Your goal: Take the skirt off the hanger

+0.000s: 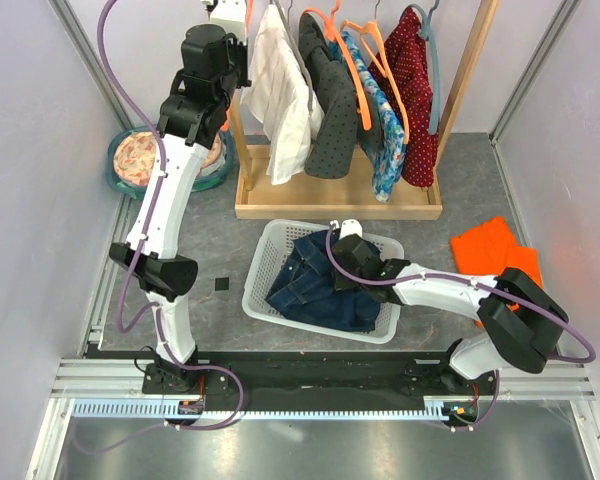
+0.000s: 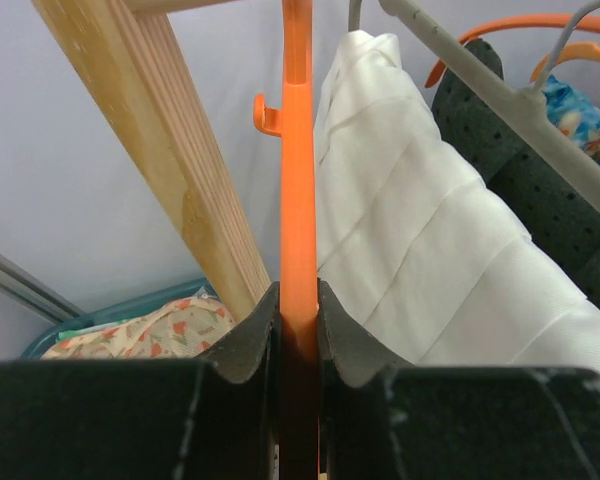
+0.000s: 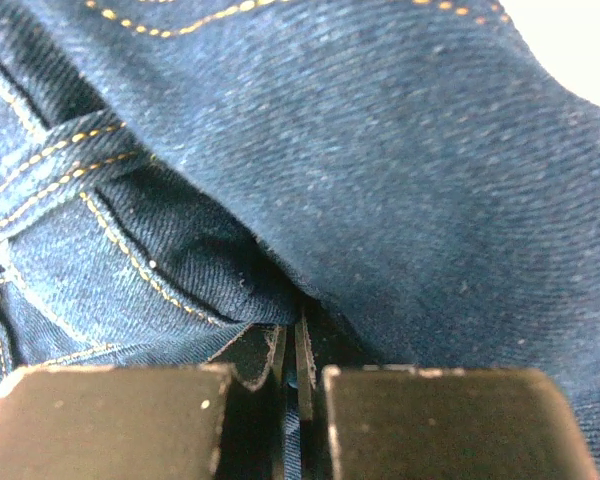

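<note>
Nearest the arm bases, the overhead view shows the denim skirt [image 1: 305, 285] lying in a white basket [image 1: 258, 280]. The wrist view shows the right gripper [image 3: 298, 370] pinched shut on a denim fold. Farther back, the left gripper [image 2: 298, 330] clamps an orange hanger [image 2: 298, 180] beside the wooden rack [image 2: 170, 160].

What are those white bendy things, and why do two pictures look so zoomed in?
They are two robot arms bolted to a table. The big picture looks down from above. The other two come from small cameras on each wrist. The left gripper is pinching an orange hanger up at the wooden clothes rack. The right gripper is closed on a denim skirt lying in the white basket. An orange cloth lies on the right.
</note>
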`<state>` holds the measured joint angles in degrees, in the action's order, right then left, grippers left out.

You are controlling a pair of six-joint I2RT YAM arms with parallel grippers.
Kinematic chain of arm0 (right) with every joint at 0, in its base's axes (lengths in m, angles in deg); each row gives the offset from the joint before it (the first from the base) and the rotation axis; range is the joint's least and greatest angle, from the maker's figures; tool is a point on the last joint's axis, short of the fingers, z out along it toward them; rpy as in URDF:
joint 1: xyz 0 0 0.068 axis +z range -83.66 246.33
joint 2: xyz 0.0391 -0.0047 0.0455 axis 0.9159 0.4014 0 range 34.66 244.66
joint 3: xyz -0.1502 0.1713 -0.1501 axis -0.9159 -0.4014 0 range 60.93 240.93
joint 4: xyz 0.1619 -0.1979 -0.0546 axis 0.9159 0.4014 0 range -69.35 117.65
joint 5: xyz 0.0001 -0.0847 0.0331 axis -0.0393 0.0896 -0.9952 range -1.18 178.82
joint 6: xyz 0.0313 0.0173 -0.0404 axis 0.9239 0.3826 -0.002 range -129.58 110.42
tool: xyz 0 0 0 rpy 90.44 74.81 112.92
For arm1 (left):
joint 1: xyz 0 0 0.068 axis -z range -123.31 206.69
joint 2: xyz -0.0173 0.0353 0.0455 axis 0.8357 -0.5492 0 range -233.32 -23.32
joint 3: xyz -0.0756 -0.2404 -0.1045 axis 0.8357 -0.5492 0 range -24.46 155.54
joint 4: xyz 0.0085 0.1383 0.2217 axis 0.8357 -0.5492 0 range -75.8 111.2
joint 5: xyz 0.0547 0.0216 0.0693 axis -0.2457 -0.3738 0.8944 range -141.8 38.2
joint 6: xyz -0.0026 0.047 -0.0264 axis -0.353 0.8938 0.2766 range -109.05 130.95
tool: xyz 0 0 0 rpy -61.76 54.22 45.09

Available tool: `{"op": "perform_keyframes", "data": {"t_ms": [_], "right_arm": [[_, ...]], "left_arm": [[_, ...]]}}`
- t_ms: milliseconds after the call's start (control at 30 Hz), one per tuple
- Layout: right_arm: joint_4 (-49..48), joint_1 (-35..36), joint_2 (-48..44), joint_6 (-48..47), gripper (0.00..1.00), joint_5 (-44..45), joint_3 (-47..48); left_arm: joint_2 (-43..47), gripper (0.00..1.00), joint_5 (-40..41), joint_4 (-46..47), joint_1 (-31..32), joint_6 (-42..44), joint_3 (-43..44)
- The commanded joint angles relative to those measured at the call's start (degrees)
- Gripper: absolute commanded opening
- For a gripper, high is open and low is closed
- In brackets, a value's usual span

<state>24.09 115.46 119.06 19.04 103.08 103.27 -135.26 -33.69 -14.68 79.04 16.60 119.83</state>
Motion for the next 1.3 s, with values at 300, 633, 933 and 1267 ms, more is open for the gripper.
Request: {"op": "perform_keyframes", "data": {"t_ms": [300, 633, 933, 1267], "right_arm": [[6.7, 0.0, -6.6, 0.2, 0.0, -1.8, -3.0], [7.1, 0.1, -10.7, 1.0, 0.0, -3.2, -4.5], [6.6, 0.0, -8.8, 1.8, 0.77, -5.6, -3.9], [1.0, -1.9, -10.4, 5.9, 0.79, -15.6, -4.9]], "left_arm": [[0.8, 0.02, 3.2, 6.9, -2.3, 0.1, -3.7], [2.6, 0.02, 2.4, 6.9, -2.3, -0.7, -6.3], [13.8, 0.76, -0.4, 8.1, -2.4, -0.6, -15.2], [23.6, 0.98, -2.7, 8.1, 0.0, -3.5, -19.3]]}}
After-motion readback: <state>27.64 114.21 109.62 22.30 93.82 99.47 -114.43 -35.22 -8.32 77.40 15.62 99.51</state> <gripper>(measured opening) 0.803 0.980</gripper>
